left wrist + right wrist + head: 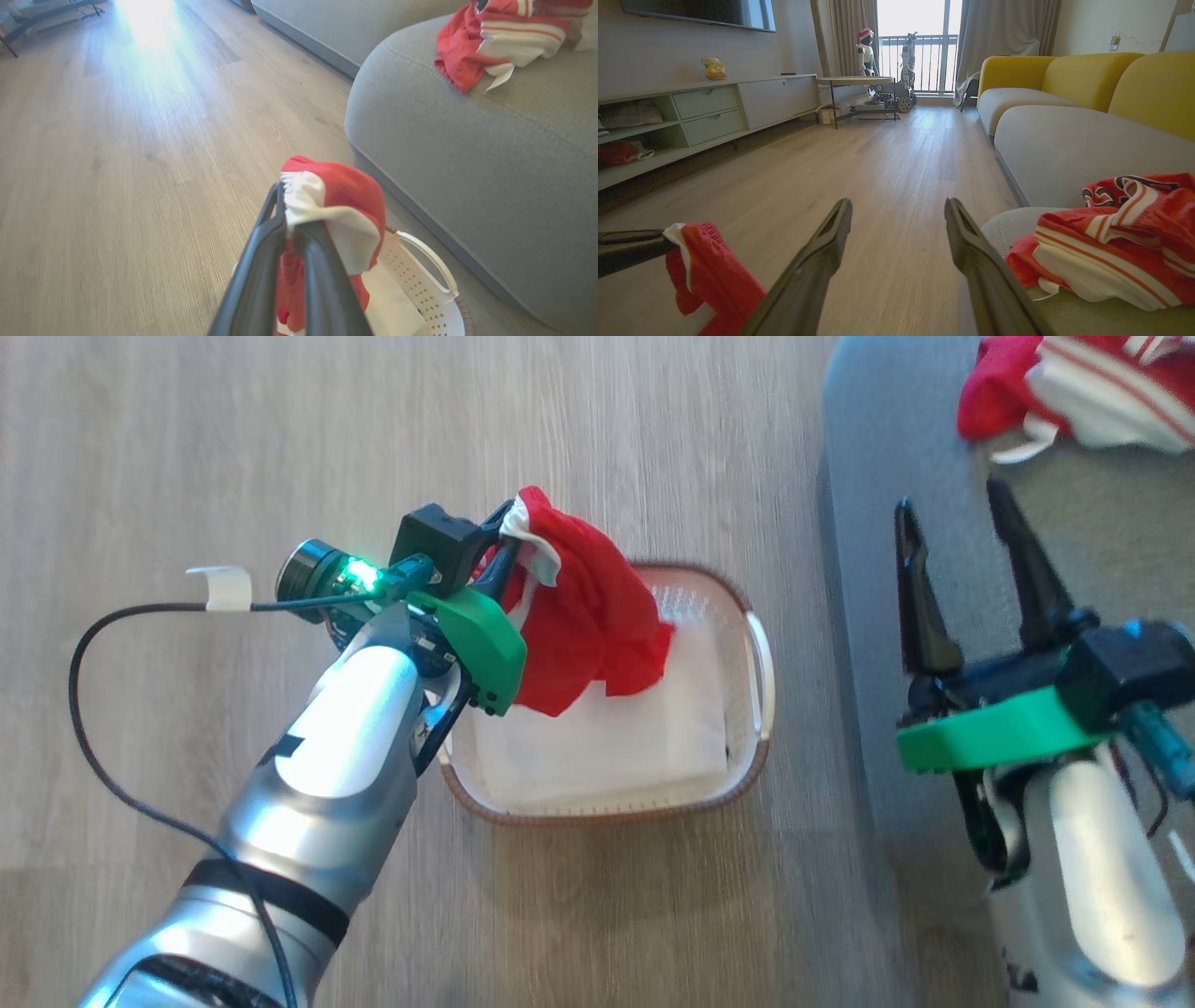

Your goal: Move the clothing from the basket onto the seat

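Observation:
My left gripper (509, 527) is shut on a red garment with white trim (583, 616), which hangs from its fingertips above the white basket (761, 663). The left wrist view has the same garment (345, 205) draped over the closed fingers, with the basket's handle (432, 263) below it. Inside the basket lies a flat white liner sheet (616, 747). Another red and white striped garment (1083, 383) lies on the grey seat (1074, 523). My right gripper (952, 537) stands open over the seat's edge, holding nothing; the striped garment (1115, 238) lies to its right.
Pale wood floor (280, 448) surrounds the basket. A black cable with white tape (219, 588) trails from my left arm. In the right wrist view a low media cabinet (705, 112), a small round table (857, 81) and yellow sofa backs (1087, 74) stand further off.

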You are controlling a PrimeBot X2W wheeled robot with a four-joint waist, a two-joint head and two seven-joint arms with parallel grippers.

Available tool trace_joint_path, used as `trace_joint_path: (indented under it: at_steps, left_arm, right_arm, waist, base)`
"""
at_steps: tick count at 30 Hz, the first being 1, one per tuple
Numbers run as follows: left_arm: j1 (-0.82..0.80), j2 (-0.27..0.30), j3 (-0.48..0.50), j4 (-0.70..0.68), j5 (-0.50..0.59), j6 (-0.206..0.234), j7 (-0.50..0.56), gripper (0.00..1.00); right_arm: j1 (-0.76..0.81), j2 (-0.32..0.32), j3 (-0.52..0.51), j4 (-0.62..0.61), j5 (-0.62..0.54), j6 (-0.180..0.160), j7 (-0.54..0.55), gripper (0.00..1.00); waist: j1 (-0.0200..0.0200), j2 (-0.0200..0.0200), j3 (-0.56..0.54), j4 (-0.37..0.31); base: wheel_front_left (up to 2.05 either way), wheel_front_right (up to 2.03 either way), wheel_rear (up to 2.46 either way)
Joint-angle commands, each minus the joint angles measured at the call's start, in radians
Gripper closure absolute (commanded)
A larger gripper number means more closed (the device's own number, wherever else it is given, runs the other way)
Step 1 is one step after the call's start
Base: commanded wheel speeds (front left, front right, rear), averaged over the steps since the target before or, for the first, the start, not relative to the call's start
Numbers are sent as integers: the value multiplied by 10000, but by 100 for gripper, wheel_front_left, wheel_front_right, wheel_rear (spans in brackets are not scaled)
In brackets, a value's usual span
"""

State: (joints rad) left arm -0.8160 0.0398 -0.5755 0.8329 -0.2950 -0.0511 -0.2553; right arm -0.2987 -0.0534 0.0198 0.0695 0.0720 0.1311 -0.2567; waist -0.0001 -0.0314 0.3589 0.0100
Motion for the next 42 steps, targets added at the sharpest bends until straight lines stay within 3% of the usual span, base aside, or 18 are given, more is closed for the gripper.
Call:
trace_joint_path:
  at_steps: [1, 18, 26, 35, 42]
  left_arm:
    - [-186, 191, 254, -333, -117, -58, -4, 100]
    - [-959, 165, 316, -461, -560, -108, 331, 100]
    - [-1346, 139, 140, -463, -756, -181, 653, 100]
    - [-1555, 109, -440, -805, -1145, -182, 668, 100]
    - [-1421, 107, -1490, -1901, -1833, 480, 965, 100]
  right_arm:
    - [182, 32, 197, -220, 82, -4, -51, 0]
    - [1593, 32, 413, 843, 400, -4, -51, 0]
    - [1678, 32, 785, 1354, 463, -4, -51, 0]
    - [648, 32, 2275, 2573, 132, -4, 35, 0]
    - [-729, 32, 3640, 4157, 104, -4, 19, 0]
  waist:
    - [1, -1, -805, 219]
    - [1, -1, -3171, 519]
    - [1, -1, -3588, 789]
    - [1, -1, -3746, 1045]
    - [1, -1, -3846, 1213]
  base:
    - [0, 0, 0]
    - [0, 0, 0]
    - [0, 0, 0]
    - [0, 0, 0]
    - [0, 0, 0]
